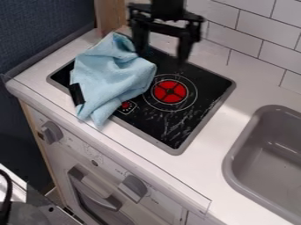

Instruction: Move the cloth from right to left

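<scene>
The arm (pixel 167 9) is hanging in at twelve o'clock; its pincer (pixel 163 56) is pointing toward six o'clock, and its fingers (pixel 185 45) are standing apart, at nine and three.

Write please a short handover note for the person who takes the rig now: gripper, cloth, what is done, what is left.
Gripper: open and empty, over the back of the stove, just right of the cloth's upper end.
Cloth: crumpled on the left part of the stove, its lower end over the front rim onto the counter.
Done: cloth is at left and released.
Left: probably only to take the arm clear; check that the cloth is far enough left.
</scene>
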You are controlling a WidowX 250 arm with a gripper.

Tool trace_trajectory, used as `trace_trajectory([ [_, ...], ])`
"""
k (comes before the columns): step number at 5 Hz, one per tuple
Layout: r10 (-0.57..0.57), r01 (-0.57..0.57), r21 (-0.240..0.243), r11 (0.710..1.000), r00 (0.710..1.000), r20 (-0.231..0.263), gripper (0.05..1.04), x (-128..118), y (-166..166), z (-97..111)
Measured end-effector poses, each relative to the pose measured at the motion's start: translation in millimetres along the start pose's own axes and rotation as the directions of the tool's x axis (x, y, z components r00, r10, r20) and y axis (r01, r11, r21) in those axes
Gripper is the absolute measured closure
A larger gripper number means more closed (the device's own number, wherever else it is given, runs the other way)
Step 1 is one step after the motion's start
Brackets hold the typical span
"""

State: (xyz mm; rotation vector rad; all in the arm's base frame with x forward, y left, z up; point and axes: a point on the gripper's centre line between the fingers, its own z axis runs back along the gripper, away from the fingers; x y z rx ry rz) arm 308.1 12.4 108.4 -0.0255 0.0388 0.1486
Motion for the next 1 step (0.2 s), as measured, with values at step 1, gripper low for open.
trace_trajectory([
  [1,-0.067,0.067,-0.024,0.997,0.998,0.014,0.085,9.0,-20.0,-2.3],
])
